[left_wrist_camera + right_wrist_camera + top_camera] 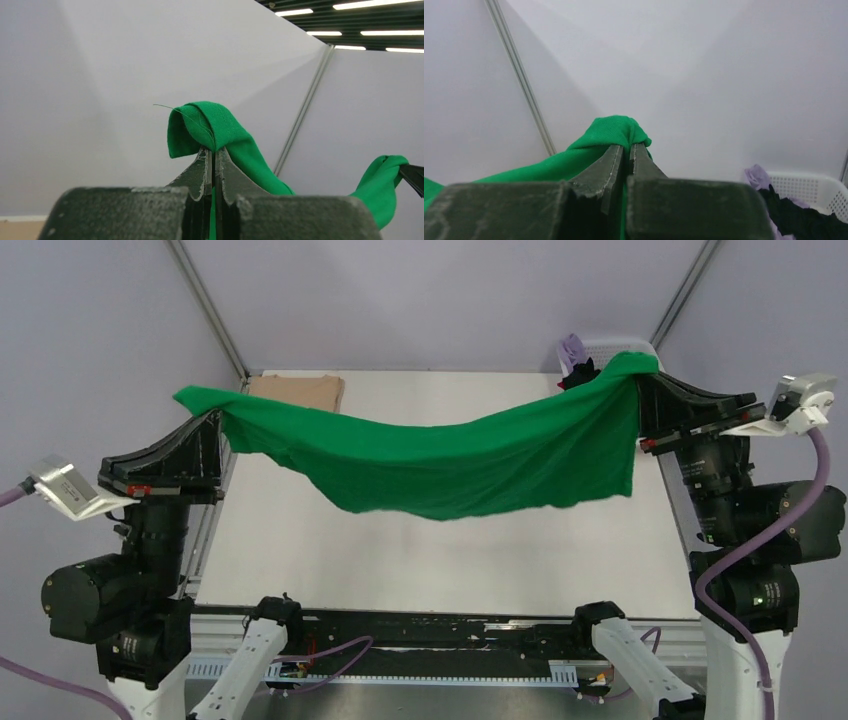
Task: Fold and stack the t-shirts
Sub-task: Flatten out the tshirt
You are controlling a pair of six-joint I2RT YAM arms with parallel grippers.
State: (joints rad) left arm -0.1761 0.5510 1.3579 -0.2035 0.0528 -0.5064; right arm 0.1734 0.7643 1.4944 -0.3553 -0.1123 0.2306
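Now the left gripper (pixel 217 426) and right gripper (pixel 641 392) hold the green t-shirt (pixel 450 465) stretched above the desk (pixel 450 560), jaws pinched tight on its ends.

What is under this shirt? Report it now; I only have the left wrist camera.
Observer: The green shirt sags in the middle above the table and appears not to touch it.
Operator: Check the other grip.
Observer: The right hand is shut on a bunched corner of the green shirt.
Operator: Give me whatever else lies on the table.
Observer: A tan shirt lies flat at the far left corner, partly hidden behind the green one.
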